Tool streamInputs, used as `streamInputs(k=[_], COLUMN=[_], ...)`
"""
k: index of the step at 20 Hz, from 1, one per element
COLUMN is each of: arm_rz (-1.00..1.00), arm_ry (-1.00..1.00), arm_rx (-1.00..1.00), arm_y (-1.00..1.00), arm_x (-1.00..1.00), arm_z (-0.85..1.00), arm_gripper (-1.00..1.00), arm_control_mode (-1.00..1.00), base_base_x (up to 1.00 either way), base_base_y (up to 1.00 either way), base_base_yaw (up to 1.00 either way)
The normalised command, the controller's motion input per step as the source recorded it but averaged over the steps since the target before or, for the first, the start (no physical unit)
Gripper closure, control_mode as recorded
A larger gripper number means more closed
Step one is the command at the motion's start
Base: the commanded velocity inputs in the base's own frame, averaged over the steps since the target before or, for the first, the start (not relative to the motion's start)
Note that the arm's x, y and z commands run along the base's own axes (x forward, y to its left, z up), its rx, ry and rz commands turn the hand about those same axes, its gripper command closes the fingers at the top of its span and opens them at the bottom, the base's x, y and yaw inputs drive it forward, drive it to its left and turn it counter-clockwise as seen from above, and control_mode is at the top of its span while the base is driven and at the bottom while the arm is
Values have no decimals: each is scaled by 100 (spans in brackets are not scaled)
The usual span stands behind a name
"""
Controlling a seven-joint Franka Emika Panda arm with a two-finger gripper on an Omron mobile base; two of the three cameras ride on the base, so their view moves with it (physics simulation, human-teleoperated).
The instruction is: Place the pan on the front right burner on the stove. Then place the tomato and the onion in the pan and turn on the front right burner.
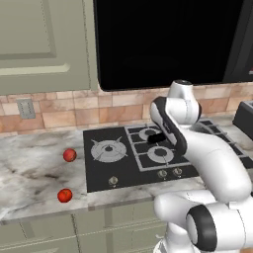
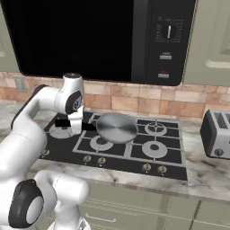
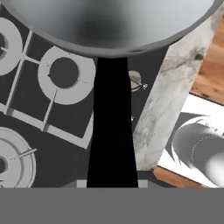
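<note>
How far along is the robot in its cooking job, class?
Done: the gripper is shut on the pan handle. In hand: the pan is carried above the stove. Left: seat it on the front right burner, add both red balls, turn the knob.

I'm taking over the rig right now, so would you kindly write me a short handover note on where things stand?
Gripper: jaws shut on the pan's black handle.
Pan: held in the air above the stove, over the left-centre burners, not yet set down.
Front right burner: bare, with nothing on its grate.
Two red round items lie on the counter left of the stove; I cannot tell which is the tomato or the onion.
Done: pan picked up.
Left: set the pan on the front right burner, put both vegetables in it, turn that burner's knob.
</note>
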Motion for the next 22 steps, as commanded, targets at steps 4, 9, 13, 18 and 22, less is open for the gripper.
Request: streamInputs(k=[4, 9, 13, 18, 22], arm_rz=[-5, -5, -8, -7, -4], arm_ry=[0, 1, 0, 0, 0], arm_rx=[0, -2, -8, -6, -2], arm_y=[-59, -54, -28, -9, -8], arm_x=[27, 26, 20, 20, 21], arm_z=[-16, -27, -30, -20, -12], arm_gripper=[100, 100, 100, 100, 100], arm_control_mode=[-100, -100, -100, -100, -100], base_base_x=[0, 0, 0, 0, 0], base_base_y=[0, 0, 0, 0, 0], base_base_yaw=[0, 0, 0, 0, 0])
